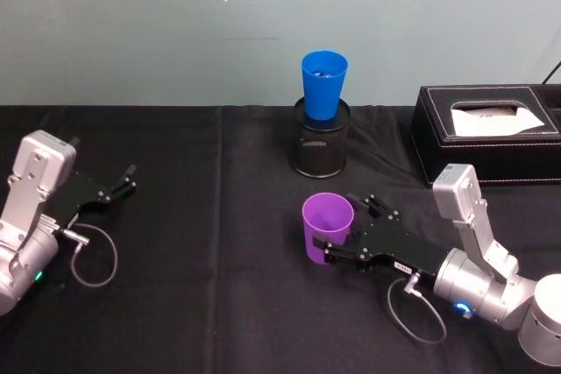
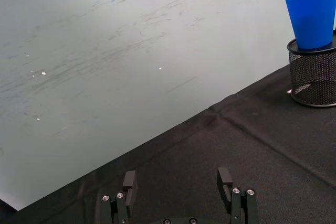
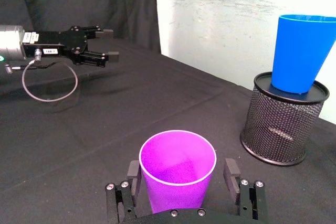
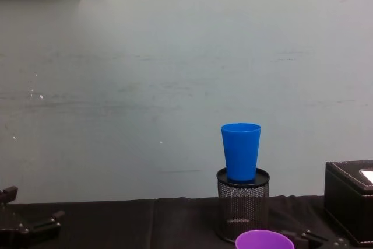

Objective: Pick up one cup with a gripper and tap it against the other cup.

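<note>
The purple cup stands upright on the black cloth in front of me, a little right of centre. My right gripper is open and straddles it, one finger on each side of the cup, with a small gap at the fingers. The blue cup sits upright on the flat top of an upturned black mesh pen holder behind the purple cup. The blue cup rises above the holder. My left gripper rests open and empty at the far left.
A black tissue box stands at the back right, near my right arm. A loose cable loop lies by the left arm. A pale wall runs behind the table's far edge.
</note>
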{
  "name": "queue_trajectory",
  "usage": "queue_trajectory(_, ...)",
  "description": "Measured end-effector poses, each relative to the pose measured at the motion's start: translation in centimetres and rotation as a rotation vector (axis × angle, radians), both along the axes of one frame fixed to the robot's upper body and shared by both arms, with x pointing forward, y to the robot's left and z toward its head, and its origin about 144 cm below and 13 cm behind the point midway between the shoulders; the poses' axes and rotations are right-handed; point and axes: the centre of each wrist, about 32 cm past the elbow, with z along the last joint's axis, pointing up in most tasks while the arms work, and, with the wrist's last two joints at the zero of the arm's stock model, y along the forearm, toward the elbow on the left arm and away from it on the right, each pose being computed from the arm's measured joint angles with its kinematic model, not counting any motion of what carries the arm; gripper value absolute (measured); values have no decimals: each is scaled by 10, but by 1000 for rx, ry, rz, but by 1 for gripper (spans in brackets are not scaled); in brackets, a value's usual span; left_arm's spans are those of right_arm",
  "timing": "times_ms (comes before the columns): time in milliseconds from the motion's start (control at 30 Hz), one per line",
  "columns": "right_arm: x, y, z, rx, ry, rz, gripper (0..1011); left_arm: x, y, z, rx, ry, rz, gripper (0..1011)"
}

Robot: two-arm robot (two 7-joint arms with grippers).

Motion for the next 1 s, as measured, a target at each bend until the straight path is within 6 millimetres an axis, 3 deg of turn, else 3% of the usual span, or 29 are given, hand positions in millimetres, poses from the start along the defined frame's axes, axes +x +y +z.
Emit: queue_trajectory(1000,11,16,-11,82,0,-7,1000,0,0,0,0,0,0,1000)
